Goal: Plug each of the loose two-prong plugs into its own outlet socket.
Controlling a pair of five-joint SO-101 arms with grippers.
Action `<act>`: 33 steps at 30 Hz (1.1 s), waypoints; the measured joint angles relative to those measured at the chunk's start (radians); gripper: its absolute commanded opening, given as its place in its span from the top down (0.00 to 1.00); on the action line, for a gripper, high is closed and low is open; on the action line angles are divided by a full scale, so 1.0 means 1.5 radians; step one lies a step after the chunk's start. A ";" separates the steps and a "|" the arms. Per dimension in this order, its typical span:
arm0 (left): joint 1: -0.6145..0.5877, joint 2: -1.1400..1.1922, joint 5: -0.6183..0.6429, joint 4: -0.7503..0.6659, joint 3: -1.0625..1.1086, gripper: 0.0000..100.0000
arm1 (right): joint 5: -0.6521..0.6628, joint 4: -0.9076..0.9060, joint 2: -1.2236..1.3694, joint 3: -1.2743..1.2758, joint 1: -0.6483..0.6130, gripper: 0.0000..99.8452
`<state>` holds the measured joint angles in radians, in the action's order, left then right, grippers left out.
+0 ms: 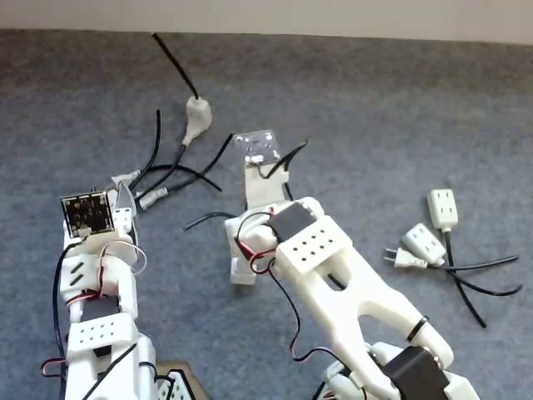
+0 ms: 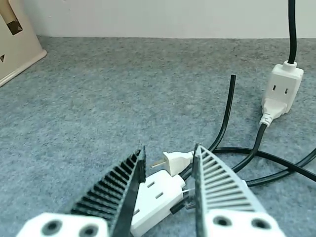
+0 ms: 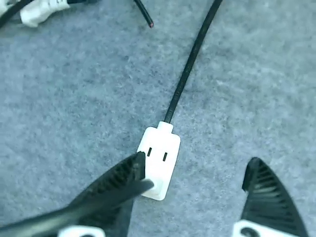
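Note:
My left gripper (image 2: 169, 147) is open low over the carpet, at the left of the high view (image 1: 125, 194). A white socket (image 2: 154, 196) lies between its fingers, and a loose white two-prong plug (image 2: 175, 160) rests just past the fingertips. My right gripper (image 3: 197, 165) is open near the middle of the carpet. A second white socket (image 3: 159, 160) on a black cord (image 3: 190, 64) lies against one of its fingers (image 3: 126, 180), and the other finger stands well apart. At the right lie a loose plug (image 1: 398, 258) and two sockets (image 1: 425, 242) (image 1: 442, 207).
A plug and socket joined together (image 1: 196, 117) (image 2: 281, 91) lie at the back with black cords trailing toward my left gripper. Loose cord ends cross the grey carpet (image 1: 375, 125). A beige box (image 2: 15, 44) stands to one side of the left wrist view.

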<state>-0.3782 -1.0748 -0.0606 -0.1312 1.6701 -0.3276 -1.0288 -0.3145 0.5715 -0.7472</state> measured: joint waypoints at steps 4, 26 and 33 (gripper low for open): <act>0.000 0.000 0.000 0.000 0.000 0.84 | -0.005 0.029 0.080 0.000 -0.040 0.69; 0.000 0.000 0.000 0.000 0.000 0.84 | -0.003 0.111 0.252 -0.016 0.016 0.90; 0.000 0.000 0.000 0.000 0.000 0.84 | 0.101 0.113 0.253 -0.145 0.160 0.91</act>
<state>-0.3782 -1.0748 -0.0606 -0.1312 1.6701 -0.1757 -0.8600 0.0644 0.3537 -0.5079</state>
